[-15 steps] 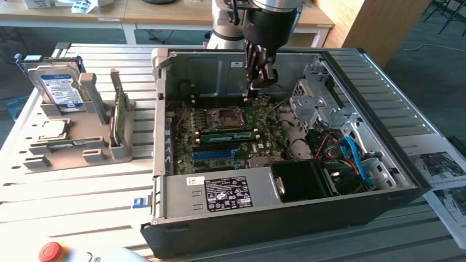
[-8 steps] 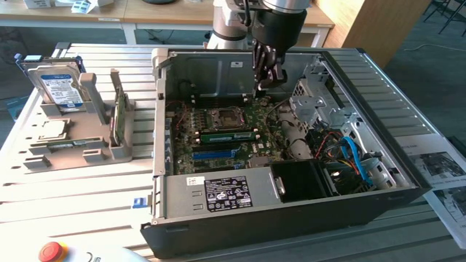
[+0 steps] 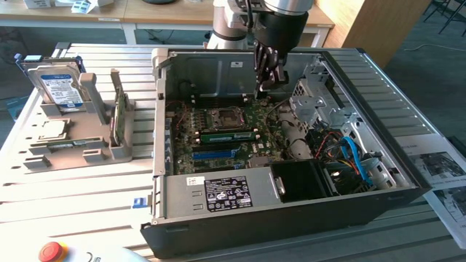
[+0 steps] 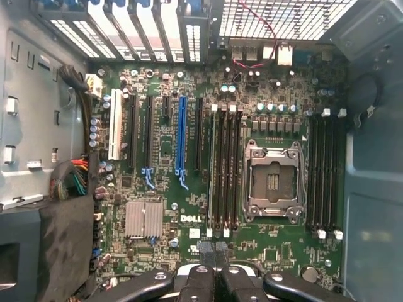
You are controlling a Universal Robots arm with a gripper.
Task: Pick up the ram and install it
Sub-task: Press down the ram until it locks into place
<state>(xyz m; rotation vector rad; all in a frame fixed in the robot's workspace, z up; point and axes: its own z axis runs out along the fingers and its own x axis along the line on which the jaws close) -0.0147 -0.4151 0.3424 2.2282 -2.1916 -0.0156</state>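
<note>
The ram (image 3: 227, 135), a long green stick, lies along a slot on the motherboard (image 3: 218, 147) just in front of the CPU socket (image 3: 220, 118), inside the open computer case (image 3: 291, 218). My gripper (image 3: 267, 82) hangs above the board near the case's back wall, off toward the exterior view's right of the ram and apart from it. In the wrist view the fingers (image 4: 206, 251) are pressed together with nothing between them, so my gripper (image 4: 214, 251) is shut and empty. It looks down on the memory slots (image 4: 227, 170) beside the socket (image 4: 274, 182).
A grey holder (image 3: 80, 147) at the exterior view's left carries a blue-labelled hard drive (image 3: 62, 87), an upright green board (image 3: 119, 117) and a flat green stick (image 3: 73, 143). A drive cage (image 3: 320, 103), cables (image 3: 357, 158) and the power supply (image 3: 218, 191) crowd the case. A red stop button (image 3: 52, 251) sits at the front.
</note>
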